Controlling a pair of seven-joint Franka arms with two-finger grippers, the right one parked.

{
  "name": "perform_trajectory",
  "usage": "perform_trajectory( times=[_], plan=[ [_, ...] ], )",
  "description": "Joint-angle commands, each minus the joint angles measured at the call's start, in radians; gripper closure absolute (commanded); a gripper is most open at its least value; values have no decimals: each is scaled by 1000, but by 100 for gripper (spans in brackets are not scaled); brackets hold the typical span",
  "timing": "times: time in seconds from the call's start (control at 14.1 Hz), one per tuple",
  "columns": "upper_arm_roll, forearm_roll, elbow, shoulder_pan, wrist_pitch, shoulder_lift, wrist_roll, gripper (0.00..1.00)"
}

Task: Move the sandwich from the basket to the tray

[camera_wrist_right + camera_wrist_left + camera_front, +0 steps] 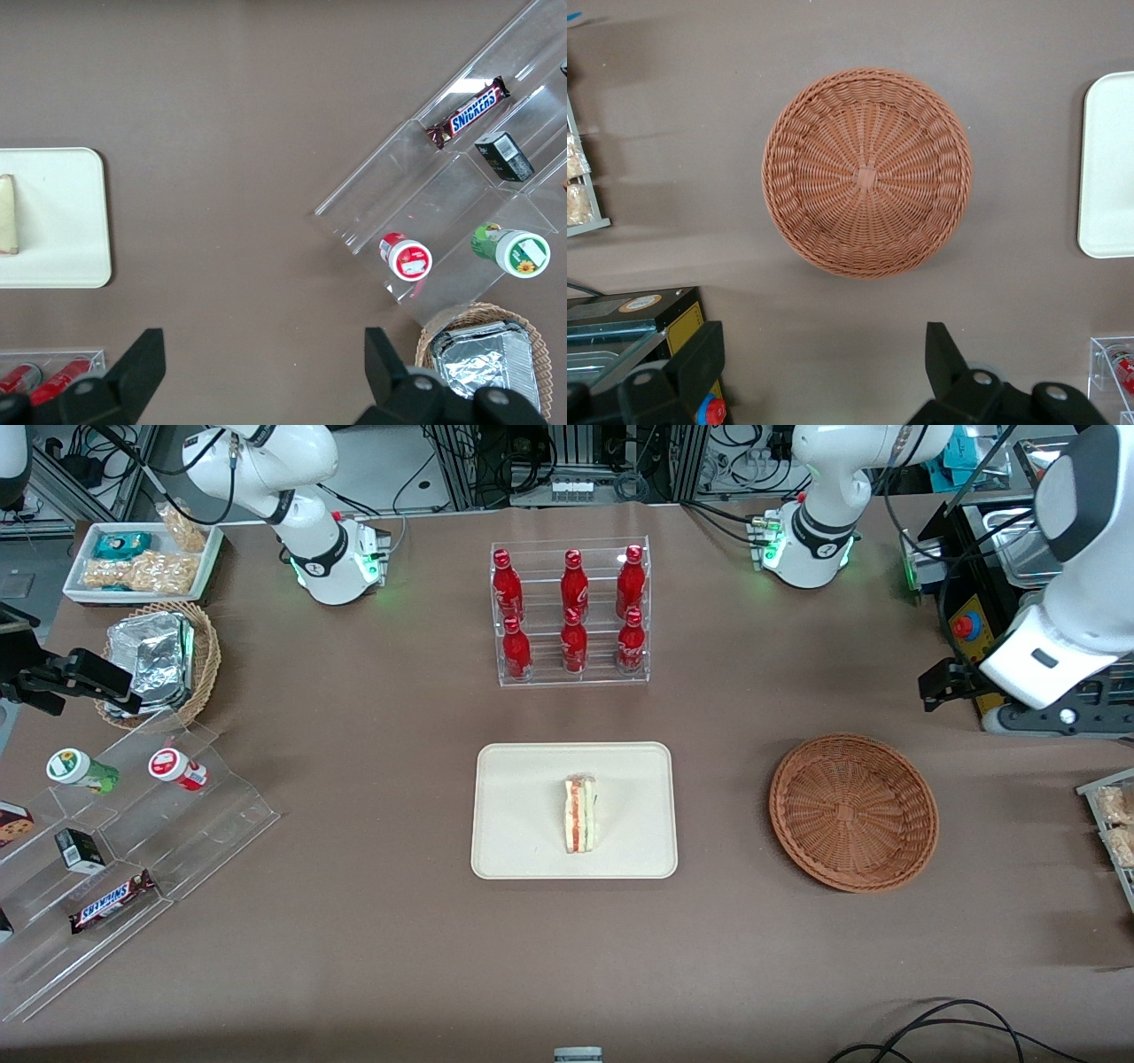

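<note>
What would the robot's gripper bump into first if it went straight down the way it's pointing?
Probably the bare brown table, just beside the basket. The gripper hangs above that spot with its jaws open and empty. Depth is hard to judge, so it might clip the basket's rim.

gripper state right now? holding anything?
Gripper: open, holding nothing, raised off the table at the working arm's end. The sandwich lies on the tray; the basket holds nothing.
</note>
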Motion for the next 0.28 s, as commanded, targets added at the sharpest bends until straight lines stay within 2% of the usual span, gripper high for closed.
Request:
perform_trajectory(
  times=[0.0, 0.21],
  plan=[
    [14, -10, -6, -23, 13, -12, 7, 0],
    [14, -53, 9, -25, 0, -4, -2, 0]
  ],
)
